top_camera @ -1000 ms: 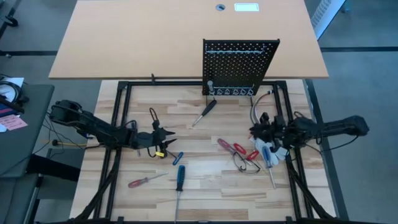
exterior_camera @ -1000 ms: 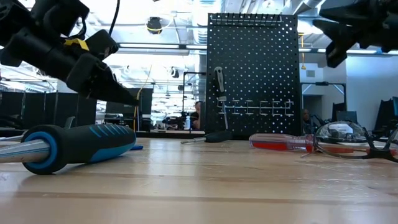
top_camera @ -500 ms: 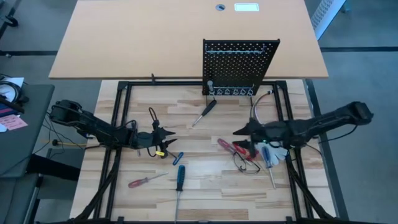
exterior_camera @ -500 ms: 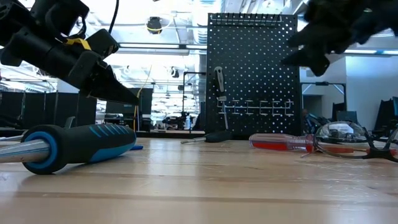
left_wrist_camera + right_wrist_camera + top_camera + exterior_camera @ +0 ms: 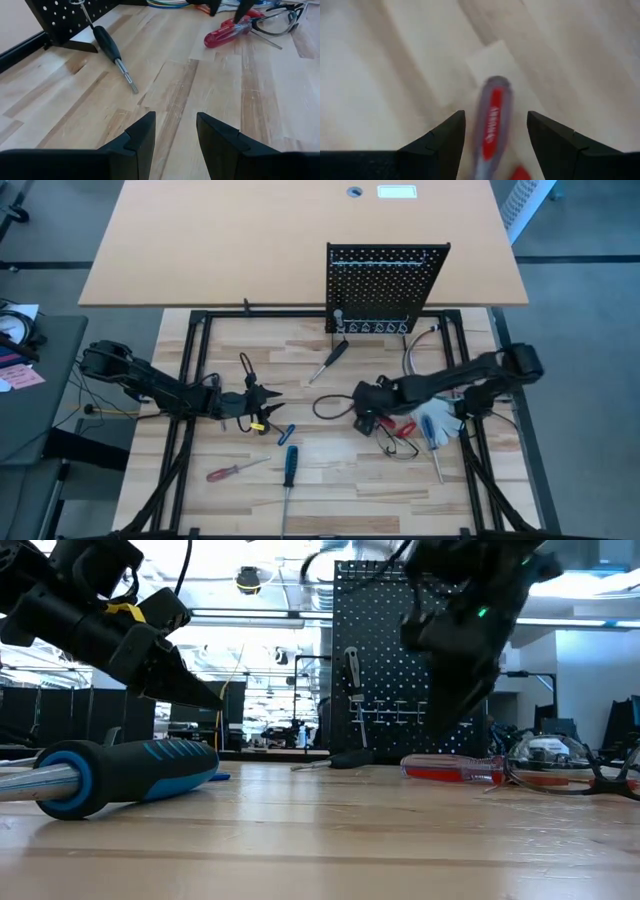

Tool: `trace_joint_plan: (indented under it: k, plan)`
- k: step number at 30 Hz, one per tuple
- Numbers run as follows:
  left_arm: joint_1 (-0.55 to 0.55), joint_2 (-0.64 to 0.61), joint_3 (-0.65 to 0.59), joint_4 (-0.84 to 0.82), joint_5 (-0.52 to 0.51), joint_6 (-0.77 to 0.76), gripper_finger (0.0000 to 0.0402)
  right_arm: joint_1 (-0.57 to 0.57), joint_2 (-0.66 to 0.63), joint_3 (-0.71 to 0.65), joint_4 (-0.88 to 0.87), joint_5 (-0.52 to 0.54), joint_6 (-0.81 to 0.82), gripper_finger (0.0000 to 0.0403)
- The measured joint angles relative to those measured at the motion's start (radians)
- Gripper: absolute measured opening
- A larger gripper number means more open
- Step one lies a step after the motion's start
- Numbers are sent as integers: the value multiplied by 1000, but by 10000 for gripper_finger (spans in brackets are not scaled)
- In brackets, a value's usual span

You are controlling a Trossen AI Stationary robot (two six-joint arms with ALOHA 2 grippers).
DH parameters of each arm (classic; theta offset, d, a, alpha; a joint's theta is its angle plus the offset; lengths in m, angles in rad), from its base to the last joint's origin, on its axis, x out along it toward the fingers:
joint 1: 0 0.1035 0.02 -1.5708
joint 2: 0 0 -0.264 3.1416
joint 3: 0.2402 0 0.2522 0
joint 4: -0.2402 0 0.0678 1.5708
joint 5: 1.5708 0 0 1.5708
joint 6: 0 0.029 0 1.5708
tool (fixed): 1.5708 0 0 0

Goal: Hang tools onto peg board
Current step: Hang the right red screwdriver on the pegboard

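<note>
Wooden worktop (image 5: 330,470) strewn with tools: right gripper (image 5: 495,131) spread, straddling the red screwdriver (image 5: 491,125) to grab it; left gripper (image 5: 175,131) parted, empty, waiting near the left edge.

Both arms are dark, near-black, built of slim jointed links. The left arm (image 5: 150,385) carries a black cable looping above its wrist and a yellow tag near the gripper. The left gripper (image 5: 175,145) ends in two black, wedge-shaped fingers (image 5: 142,137) with stepped inner faces. The right arm (image 5: 470,375) has loose black cables around its wrist and a small green light on the housing. The right gripper (image 5: 495,137) has matching black angular fingers (image 5: 447,137).
</note>
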Motion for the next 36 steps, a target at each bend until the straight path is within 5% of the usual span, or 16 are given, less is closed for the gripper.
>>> trace_joint_plan:
  k: [27,31,36]
  plan:
    - [0,0,1,-17,0,-6,137,-58,131,-23,80,-77,21,247]
    - [0,0,1,-17,1,-14,137,-58,172,-20,109,-63,24,215]
    - [0,0,1,-17,0,-14,137,-59,164,-22,122,-33,25,121]
